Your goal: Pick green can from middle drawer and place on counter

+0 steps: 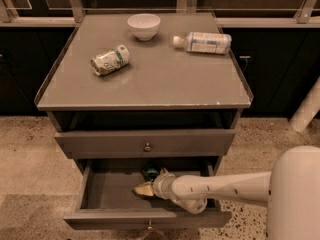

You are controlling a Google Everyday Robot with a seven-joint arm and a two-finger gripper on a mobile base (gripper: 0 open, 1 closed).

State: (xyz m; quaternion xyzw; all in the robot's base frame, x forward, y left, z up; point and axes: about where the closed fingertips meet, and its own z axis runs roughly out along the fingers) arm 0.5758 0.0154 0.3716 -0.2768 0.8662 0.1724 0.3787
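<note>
One pincer [148,185] beside one green can [150,172]

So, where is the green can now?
In the camera view, the green can sits at the back of the open middle drawer, just behind the claw inside it.

Two cans [150,172] [110,60], one bowl [144,26], one bottle [205,42] — one pincer [142,190] in the open drawer [120,217].

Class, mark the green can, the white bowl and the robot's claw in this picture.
green can [150,172], camera view, its dark shiny side.
white bowl [143,28], camera view, its outer wall.
claw [142,189], camera view, its tip, inside the open middle drawer [110,191].
</note>
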